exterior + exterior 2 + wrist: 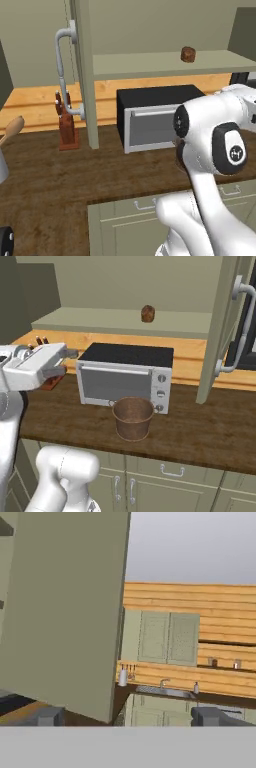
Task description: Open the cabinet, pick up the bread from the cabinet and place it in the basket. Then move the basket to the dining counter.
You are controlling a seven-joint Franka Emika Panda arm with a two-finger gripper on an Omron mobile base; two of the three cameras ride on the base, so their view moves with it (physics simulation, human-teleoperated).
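The cabinet [125, 321] stands open, its doors swung out at the left [82, 75] and right [220, 331]. On its lower shelf lies the bread [188, 54] [147, 313], a small dark-brown lump. The brown basket [132, 417] rests on the dark counter in front of the toaster oven. My gripper [67, 362] hovers left of the toaster oven, well below and left of the bread. In the hand view the gripper [129, 717] is open with nothing between its fingertips [47, 716], facing the flat side of a cabinet door [65, 612]. The dining counter is out of view.
A toaster oven [155, 117] [125, 378] sits under the shelf. A knife block [67, 125] stands by the left door. Long curved handles [62, 70] [235, 331] stick out from both doors. A far wall with cabinets and a sink [162, 689] lies beyond.
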